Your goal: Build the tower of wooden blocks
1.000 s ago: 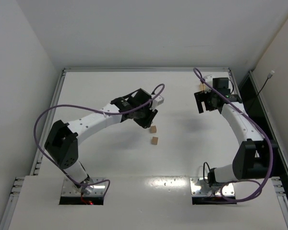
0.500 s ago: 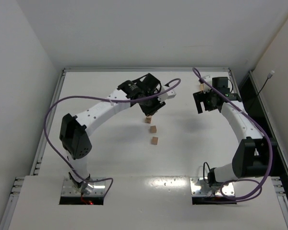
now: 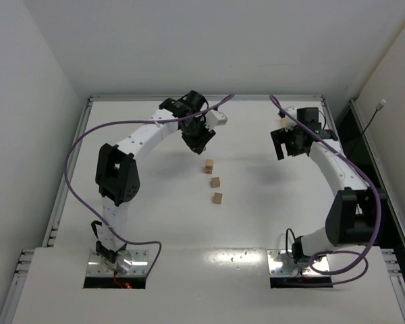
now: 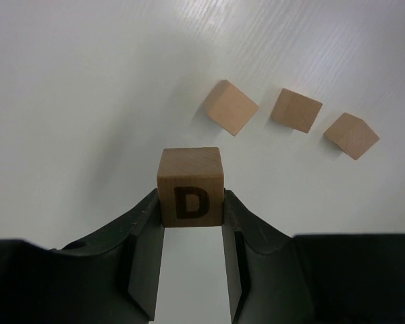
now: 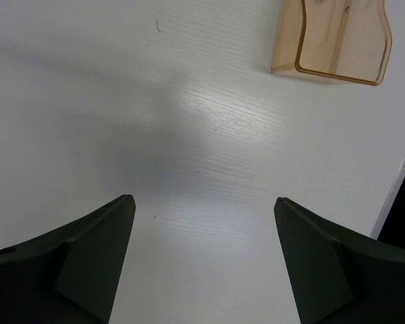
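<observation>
My left gripper [image 4: 189, 200] is shut on a light-tan wooden cube marked "D" [image 4: 189, 177] and holds it above the table. Four more wood blocks lie in a row beyond it: two stacked cubes and two single cubes [image 4: 352, 136]. In the top view the row [image 3: 216, 181] lies just right of and nearer than my left gripper [image 3: 197, 140]. My right gripper [image 5: 202, 202] is open and empty over bare table at the far right [image 3: 288, 145]. A tower of two cubes stands nearest my left gripper.
A translucent tan plastic tray [image 5: 334, 40] lies beyond my right gripper, near the table's far right corner [image 3: 283, 123]. The table's raised rail [image 3: 202, 98] runs along the far edge, with white walls around it.
My left arm has swung toward the far side of the table, uncovering the two stacked cubes of the row, still shut on the D cube. The right arm has barely moved.
</observation>
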